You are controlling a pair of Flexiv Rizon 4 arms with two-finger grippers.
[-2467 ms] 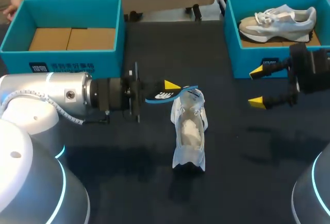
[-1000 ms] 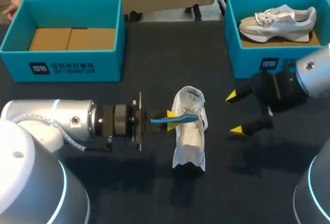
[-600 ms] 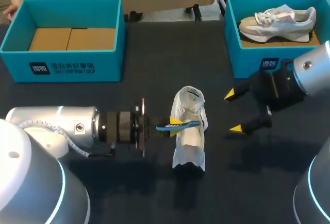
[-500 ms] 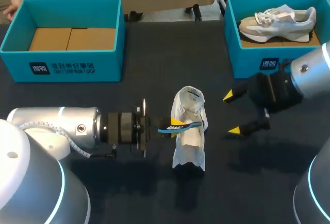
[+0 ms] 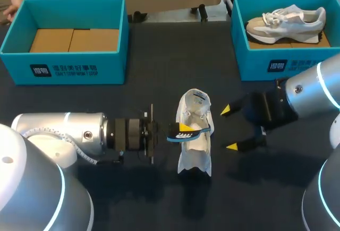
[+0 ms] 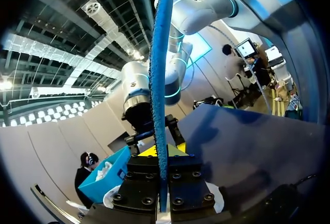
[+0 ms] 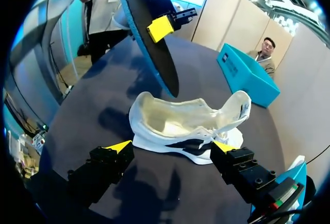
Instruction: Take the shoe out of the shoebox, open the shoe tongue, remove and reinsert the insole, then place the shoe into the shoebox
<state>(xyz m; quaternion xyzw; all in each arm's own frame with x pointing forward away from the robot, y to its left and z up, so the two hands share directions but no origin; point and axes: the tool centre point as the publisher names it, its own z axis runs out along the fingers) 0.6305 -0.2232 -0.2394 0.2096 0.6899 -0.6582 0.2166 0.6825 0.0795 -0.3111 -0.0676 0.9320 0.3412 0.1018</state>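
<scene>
head view: the white shoe (image 5: 194, 151) sits out on the dark tabletop (image 5: 159, 199), between the two arms, its pale inside showing from above. the left gripper (image 5: 183, 130) comes in from the left and is clenched on the blue insole (image 5: 190, 132), whose free end hangs over the shoe's opening. the right gripper (image 5: 229, 128) is just beside the shoe on the other side, its fingers spread wide and holding nothing.

left wrist view: the insole (image 6: 159, 80) stands edge-on, pinched from both sides in the left gripper (image 6: 162, 157), and runs out ahead of it.

right wrist view: the shoe (image 7: 185, 123) lies just ahead of the right gripper (image 7: 171, 147) and apart from both fingers. the dark top face of the insole (image 7: 149, 33) slants down toward the opening from beyond the shoe.

at the far left of the tabletop is a teal shoebox (image 5: 64, 66) with bare cardboard inside. a second teal shoebox (image 5: 255, 61) at the far right holds another shoe (image 5: 287, 21).
</scene>
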